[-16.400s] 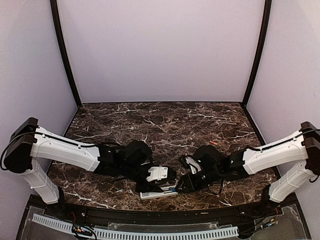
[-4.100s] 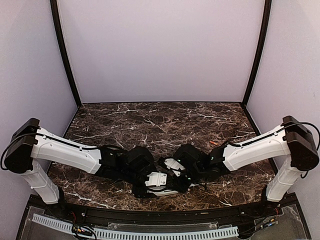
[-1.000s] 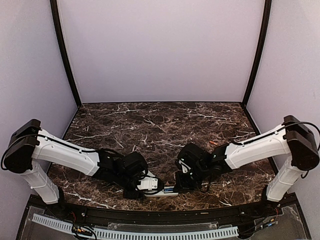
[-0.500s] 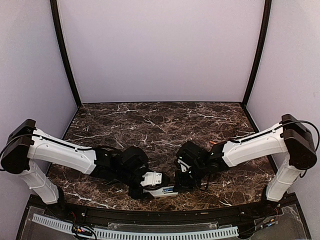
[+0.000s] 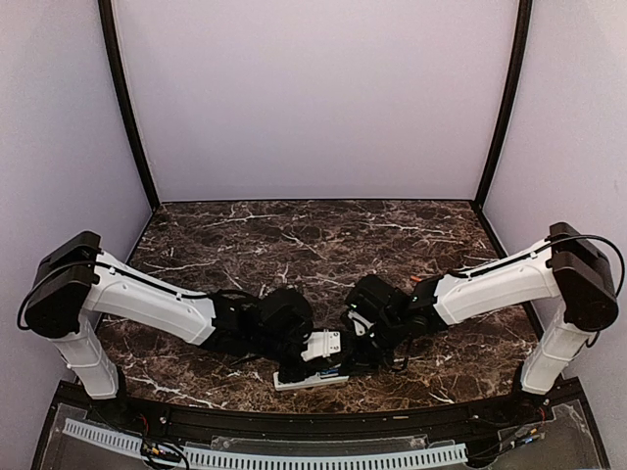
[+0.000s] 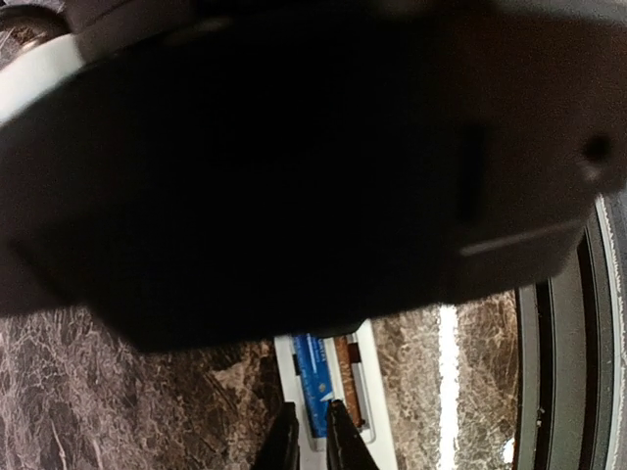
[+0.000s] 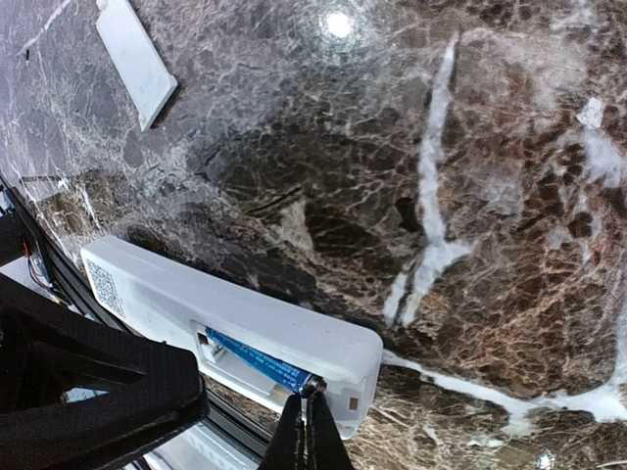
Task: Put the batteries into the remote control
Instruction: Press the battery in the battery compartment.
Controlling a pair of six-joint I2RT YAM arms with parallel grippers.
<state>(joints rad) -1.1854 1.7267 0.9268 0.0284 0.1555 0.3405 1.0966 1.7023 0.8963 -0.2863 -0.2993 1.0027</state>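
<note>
Remote [image 7: 167,299] lies back-up at the table's [image 7: 490,147] near edge, bay open, with the blue battery [image 7: 257,364] in the bay along its long side. The right gripper [image 7: 306,431] has its jaws clenched on nothing, and its tip sits against the battery's end nearest the remote's short edge. The left gripper [image 6: 310,446] hovers over the same bay with its fingers [image 6: 284,441] nearly together; their tips are in view, slightly apart, but I cannot tell if they clamp anything. The slot [image 6: 350,384] beside the blue cell looks brownish, and whether it is filled I cannot tell.

The step looks like seating the blue cell. My advice is to push along the battery's axis against its contact, then down, in small strokes, while the left arm pins the remote so it does not skate.

Room is tight: the black rim [image 6: 558,372] runs just beside the remote, so any push toward the near side could slide it off the marble. The two wrists crowd each other over the bay. Open table lies on the far side, where the cover [image 7: 137,61] rests well apart
</note>
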